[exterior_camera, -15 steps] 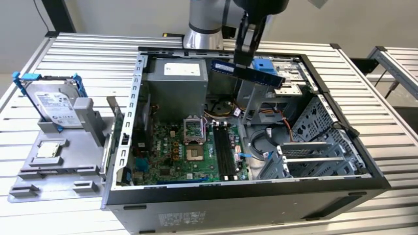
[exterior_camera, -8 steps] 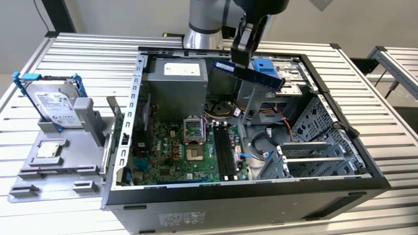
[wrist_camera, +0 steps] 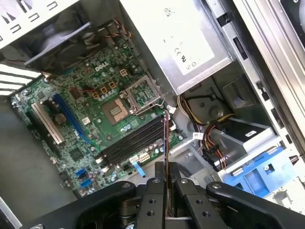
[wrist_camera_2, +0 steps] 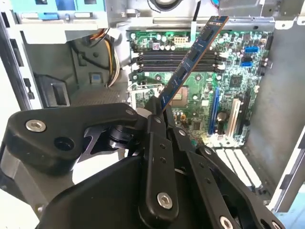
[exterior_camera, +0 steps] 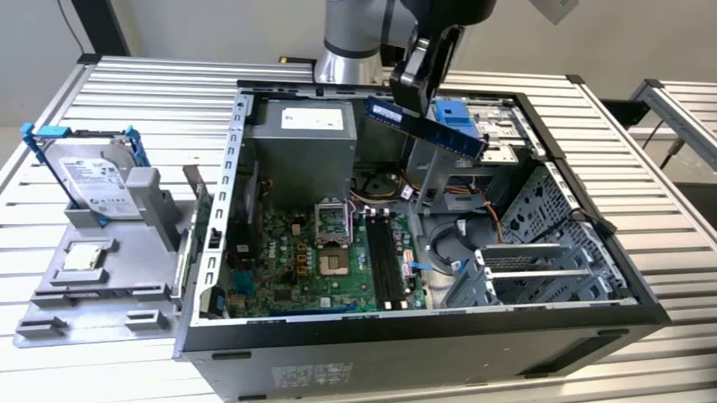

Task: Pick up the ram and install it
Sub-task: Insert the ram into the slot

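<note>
Clamping the ram point(exterior_camera: 442, 134) near its middle above the motherboard point(exterior_camera: 302, 260), the gripper point(exterior_camera: 401, 96) should, I think, align it with the memory slots point(exterior_camera: 387, 252).

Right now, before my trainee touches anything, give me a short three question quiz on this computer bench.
1. Multiple choice: what is the tool shut on? A a screwdriver, B the ram, C a cloth.
2. True or false: the ram is already seated in a slot.
3. Fill in: the hard drive stands outside the computer case, on the exterior view's ____.
Key: 1 B. 2 false, it is held in the air over the open case. 3 left.
</note>
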You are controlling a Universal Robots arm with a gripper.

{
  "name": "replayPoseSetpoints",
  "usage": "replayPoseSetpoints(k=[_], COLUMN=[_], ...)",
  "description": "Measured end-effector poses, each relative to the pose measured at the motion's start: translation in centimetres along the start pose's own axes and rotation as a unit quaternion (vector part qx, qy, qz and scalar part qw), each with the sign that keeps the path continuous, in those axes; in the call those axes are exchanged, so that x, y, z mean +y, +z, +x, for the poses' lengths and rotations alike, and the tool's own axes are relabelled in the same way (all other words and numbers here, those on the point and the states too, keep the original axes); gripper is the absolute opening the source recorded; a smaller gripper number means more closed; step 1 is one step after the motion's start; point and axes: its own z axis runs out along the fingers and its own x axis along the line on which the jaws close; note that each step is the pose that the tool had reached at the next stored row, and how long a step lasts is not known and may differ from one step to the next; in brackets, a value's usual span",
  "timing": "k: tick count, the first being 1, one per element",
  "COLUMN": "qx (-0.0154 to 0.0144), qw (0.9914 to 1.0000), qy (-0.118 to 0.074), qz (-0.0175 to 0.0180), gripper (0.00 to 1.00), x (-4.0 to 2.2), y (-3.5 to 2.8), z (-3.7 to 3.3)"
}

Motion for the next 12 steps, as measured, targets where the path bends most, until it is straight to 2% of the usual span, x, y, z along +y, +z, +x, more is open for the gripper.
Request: replayPoseSetpoints(k=[6,12], qx=[0.0001,0.0002], qw=[0.99943,0.9983], qy=[0.034,0.058], qz=[0.0014,0.0024], gripper=[0.0,0.0], x=[-0.04,-0.24], y=[0.0,-0.01], z=[0.07,0.37])
